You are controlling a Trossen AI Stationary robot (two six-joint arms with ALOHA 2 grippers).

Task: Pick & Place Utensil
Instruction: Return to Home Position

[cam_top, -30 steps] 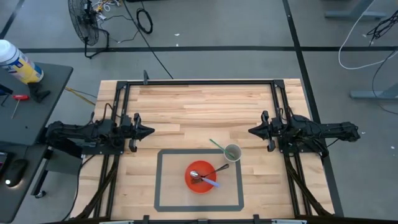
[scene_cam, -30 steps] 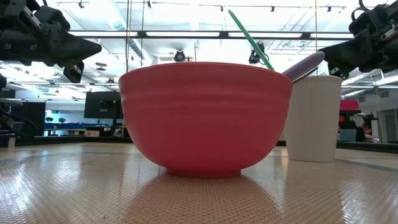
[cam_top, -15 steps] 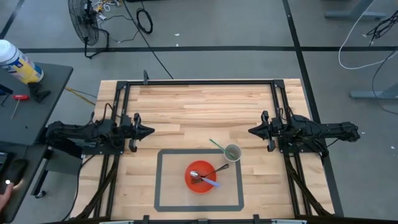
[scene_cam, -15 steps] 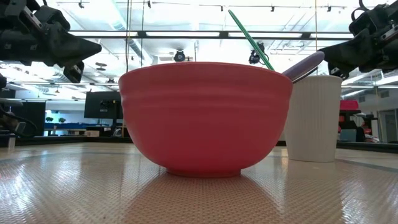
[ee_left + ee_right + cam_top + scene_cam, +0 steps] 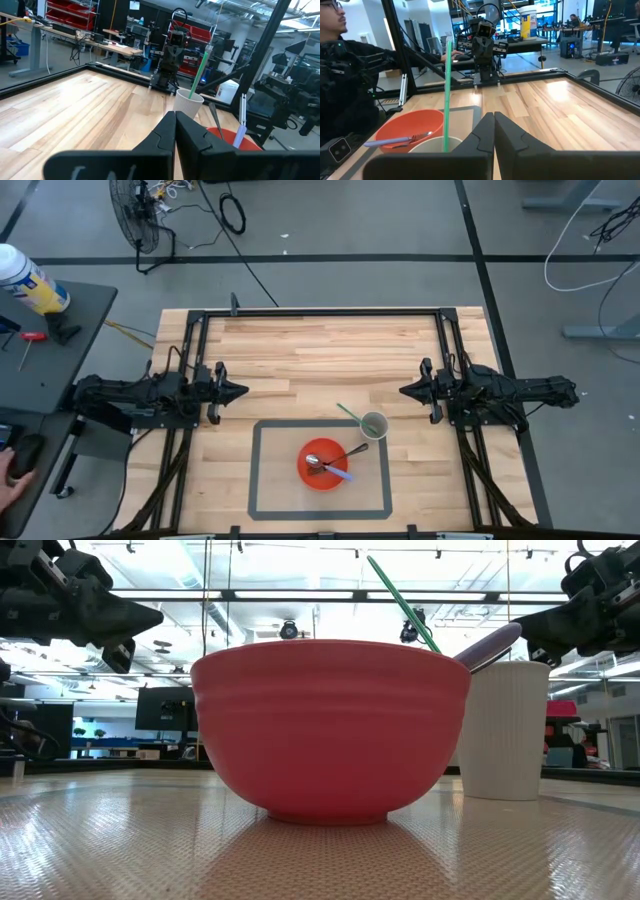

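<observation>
A red bowl (image 5: 323, 465) stands on its base inside the grey-taped rectangle, near the table's near edge. In it lie a dark-handled utensil (image 5: 352, 451) and a purple-handled utensil (image 5: 340, 474), their handles leaning on the rim. A white ribbed cup (image 5: 374, 425) stands beside the bowl on its right far side, with a green straw (image 5: 349, 414) leaning out of it. My left gripper (image 5: 243, 390) hovers shut at the table's left, my right gripper (image 5: 403, 390) shut at the right, both above the wood and apart from the bowl.
A black frame (image 5: 320, 311) runs along the table's far, left and right edges. Bare wood (image 5: 320, 360) lies between the two grippers. A side table (image 5: 40, 330) at the left holds a canister and tools. A person sits beyond the near edge (image 5: 340, 75).
</observation>
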